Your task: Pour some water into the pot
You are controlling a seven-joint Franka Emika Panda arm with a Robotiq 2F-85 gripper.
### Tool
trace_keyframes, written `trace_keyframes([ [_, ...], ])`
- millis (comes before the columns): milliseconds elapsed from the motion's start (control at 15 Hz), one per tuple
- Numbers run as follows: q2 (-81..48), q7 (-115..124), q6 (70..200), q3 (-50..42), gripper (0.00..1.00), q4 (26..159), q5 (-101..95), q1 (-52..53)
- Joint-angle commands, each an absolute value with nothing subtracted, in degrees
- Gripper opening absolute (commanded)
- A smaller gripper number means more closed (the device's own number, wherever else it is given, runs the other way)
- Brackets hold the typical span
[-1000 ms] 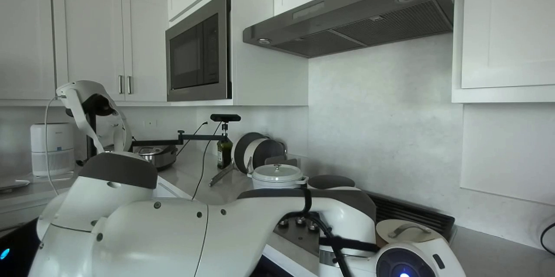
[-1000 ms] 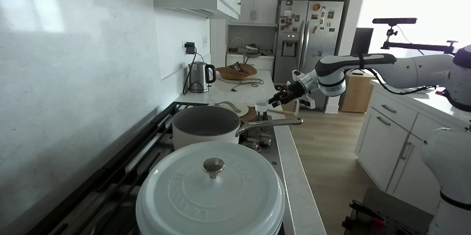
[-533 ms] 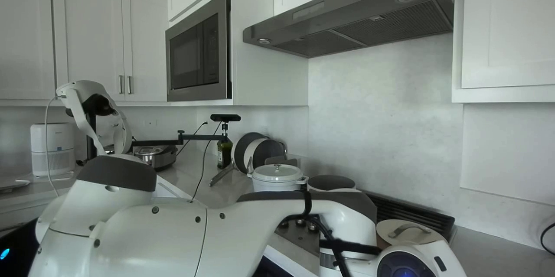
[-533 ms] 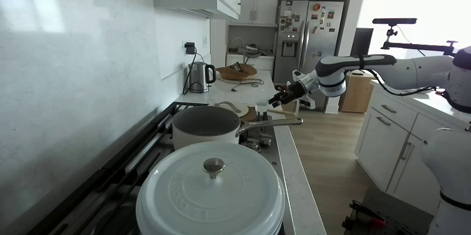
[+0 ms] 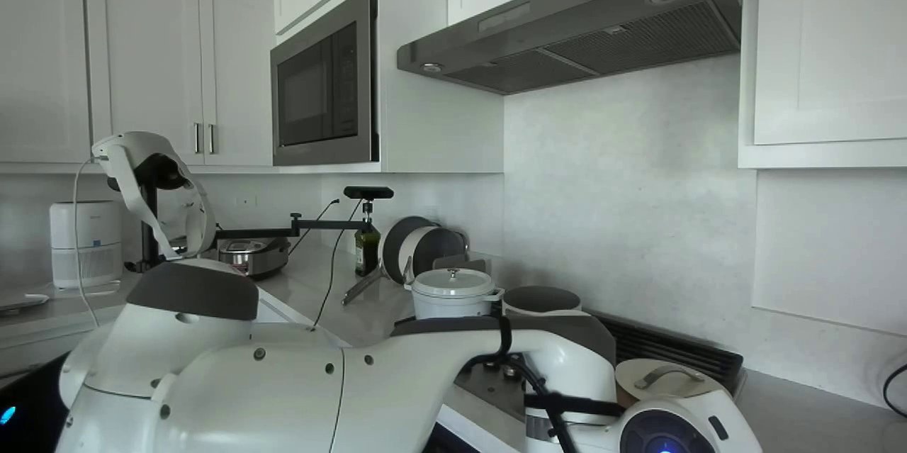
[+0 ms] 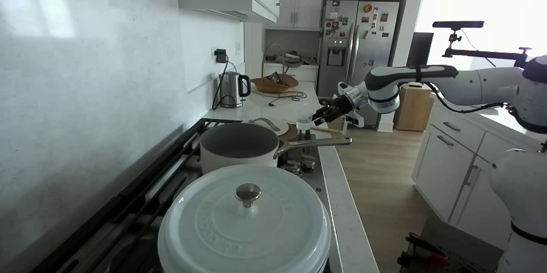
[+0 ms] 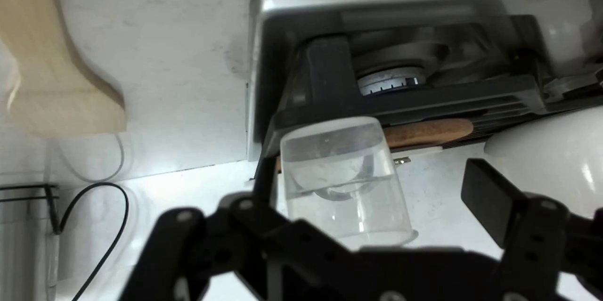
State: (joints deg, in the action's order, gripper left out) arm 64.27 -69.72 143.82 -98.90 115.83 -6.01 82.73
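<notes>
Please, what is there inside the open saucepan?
In both exterior views, part of the grey inner wall of the saucepan is visible. The near rim seems to cover most of the bottom, so whether anything lies there cannot be told.

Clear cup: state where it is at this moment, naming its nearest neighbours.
In an exterior view, the clear cup is just left of the end effector and beyond the open pot's handle; in the wrist view it shows near the centre.

Glare upper right in an exterior view, pale reflections on the wall (image 6: 98,80), partly blurry pincer (image 7: 374,185)
</notes>
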Motion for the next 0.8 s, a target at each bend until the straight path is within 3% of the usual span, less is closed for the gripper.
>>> trace_keyframes([
  [0,65.01,-68.58,143.26,-98.64,1.00,113.66,-8.23,84.96],
  [667,65.94,-68.36,143.41,-98.89,1.00,111.28,-9.68,87.62],
  [733,66.05,-68.45,143.00,-98.83,0.95,111.10,-9.71,87.65],
])
